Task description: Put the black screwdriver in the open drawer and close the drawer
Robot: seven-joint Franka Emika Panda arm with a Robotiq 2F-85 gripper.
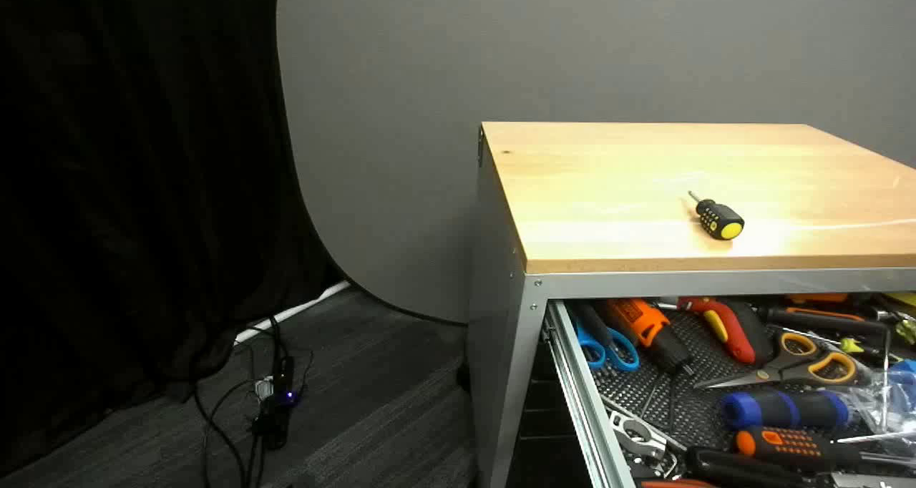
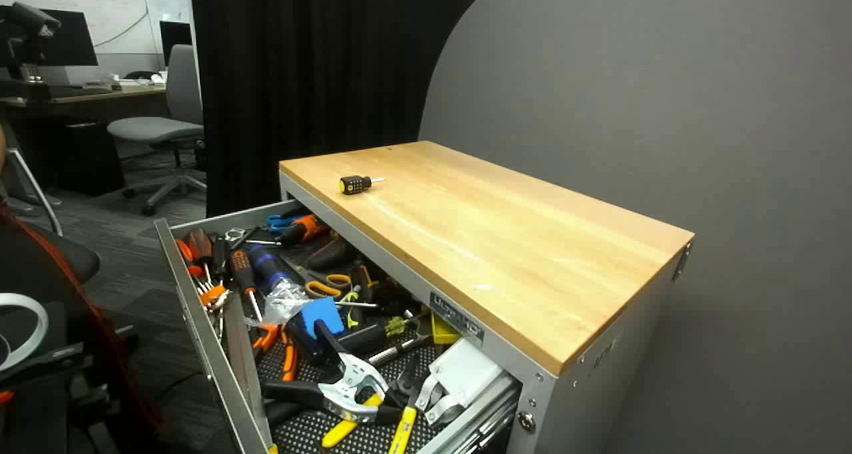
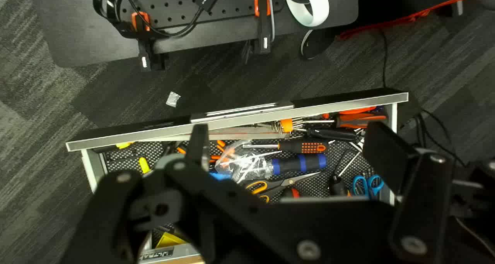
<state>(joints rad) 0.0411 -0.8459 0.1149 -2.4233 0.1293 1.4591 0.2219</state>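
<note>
The black screwdriver [image 1: 718, 220] is stubby, with yellow dots and a yellow end cap. It lies on its side on the wooden cabinet top, near the edge above the drawer; it also shows in an exterior view [image 2: 355, 185]. It is not visible in the wrist view. The open drawer [image 1: 588, 409] is pulled out below the top and full of tools; its front panel shows in an exterior view [image 2: 200, 327] and in the wrist view [image 3: 328, 107]. My gripper [image 3: 287, 130] is wide open and empty, high above the drawer. It shows in neither exterior view.
The wooden cabinet top [image 2: 466, 214] is flat, with its front edge over the drawer. Scissors [image 1: 794, 363], a blue-banded handle [image 1: 786, 409] and a spring clamp [image 2: 356, 381] lie in the drawer. A dark table [image 3: 96, 28] with a white ring [image 3: 309, 12] stands opposite the drawer front.
</note>
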